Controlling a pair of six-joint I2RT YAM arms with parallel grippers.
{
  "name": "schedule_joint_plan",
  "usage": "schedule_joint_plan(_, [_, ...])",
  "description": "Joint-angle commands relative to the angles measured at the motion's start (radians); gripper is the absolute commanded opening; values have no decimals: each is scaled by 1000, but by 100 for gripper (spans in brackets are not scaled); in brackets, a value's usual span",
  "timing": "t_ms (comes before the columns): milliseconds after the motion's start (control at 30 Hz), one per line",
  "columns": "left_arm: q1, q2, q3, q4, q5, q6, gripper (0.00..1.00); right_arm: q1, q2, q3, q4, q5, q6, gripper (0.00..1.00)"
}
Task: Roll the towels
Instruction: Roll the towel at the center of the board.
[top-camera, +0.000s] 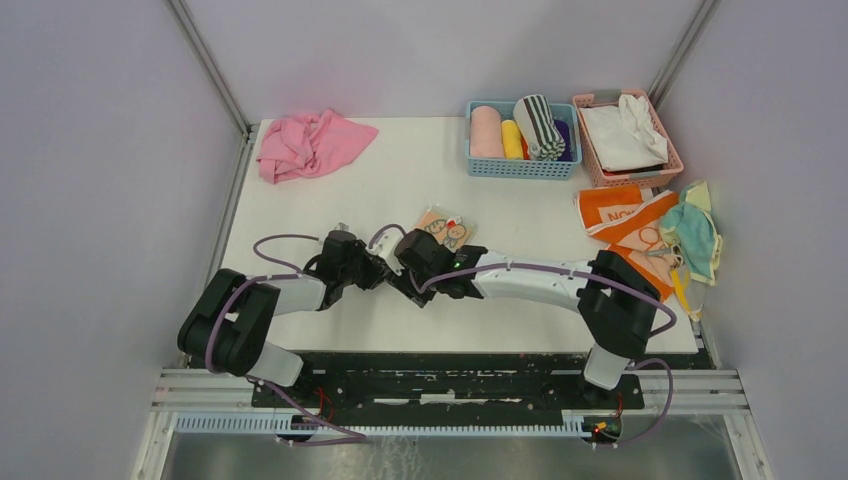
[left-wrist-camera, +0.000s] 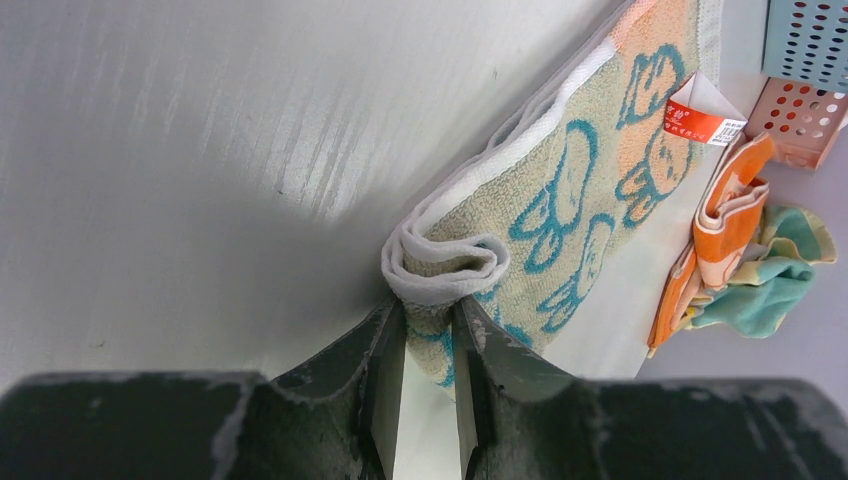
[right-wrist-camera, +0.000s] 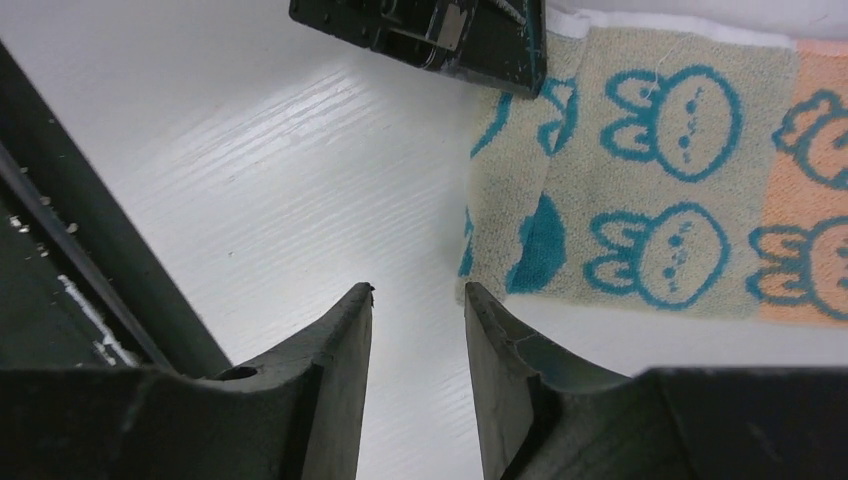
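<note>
Pale towel (left-wrist-camera: 590, 190), pinched in left gripper (left-wrist-camera: 430, 310)

Left claw (left-wrist-camera: 430, 310), towel (right-wrist-camera: 650, 200) beside right claw (right-wrist-camera: 418, 295)

White table (top-camera: 400, 185), pale lilac walls (top-camera: 430, 50)

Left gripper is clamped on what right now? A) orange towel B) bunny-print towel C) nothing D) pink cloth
B: in the left wrist view, the left gripper pinches the partly rolled end of the bunny-print towel.
</note>
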Motion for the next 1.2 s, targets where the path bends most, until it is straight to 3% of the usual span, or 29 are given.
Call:
schedule_joint_plan(0, [1, 51, -32, -193, -81, 21, 32, 22, 66, 65, 23, 131, -84, 46])
schedule_joint_plan(800, [0, 38, -20, -218, -82, 28, 32, 25, 275, 74, 4, 235, -126, 45])
schedule_joint_plan(867, [-1, 37, -19, -220, -81, 28, 33, 25, 303, 81, -18, 252, -123, 41])
schedule_joint_plan(1000, [0, 12, -18, -233, -80, 26, 35, 25, 313, 75, -47, 236, -98, 18])
schedule_joint_plan(1100, [1, -45, -31, -242, -90, 23, 39, 13, 272, 56, -42, 117, -67, 1])
schedule_joint_plan(1167, [3, -97, -43, -254, -100, 19, 43, -14, 242, 48, -31, -33, -35, 0])
